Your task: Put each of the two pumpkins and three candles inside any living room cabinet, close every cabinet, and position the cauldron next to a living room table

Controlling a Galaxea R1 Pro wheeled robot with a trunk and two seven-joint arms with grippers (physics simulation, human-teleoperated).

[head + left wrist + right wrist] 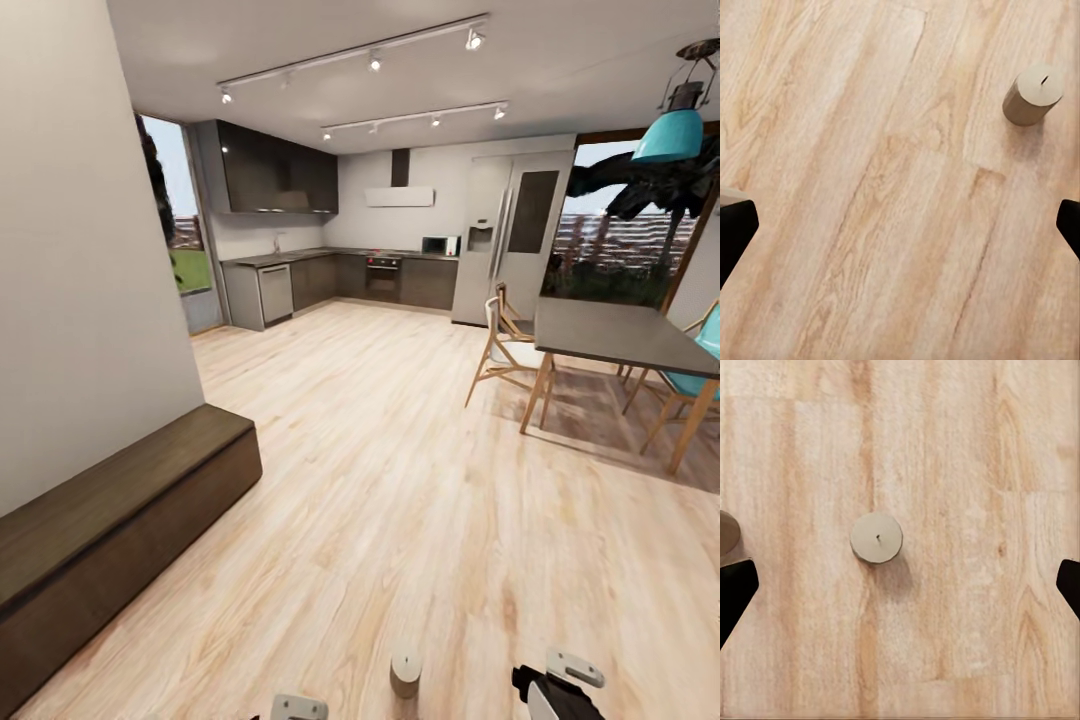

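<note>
A candle (405,675) is standing upright on the floor (400,480) nearest the robot, between both grippers (left gripper (900,225), right gripper (900,585)), each gaping wide, holding nothing. The cabinet (120,520) is sitting closed, left; stowing looks undone.

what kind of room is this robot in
It looks like an open-plan home: a kitchen at the far end with dark cabinets and a fridge, a dining table with wooden chairs, and a low dark-brown cabinet along the near wall. A candle stands on the pale wood floor.
</note>
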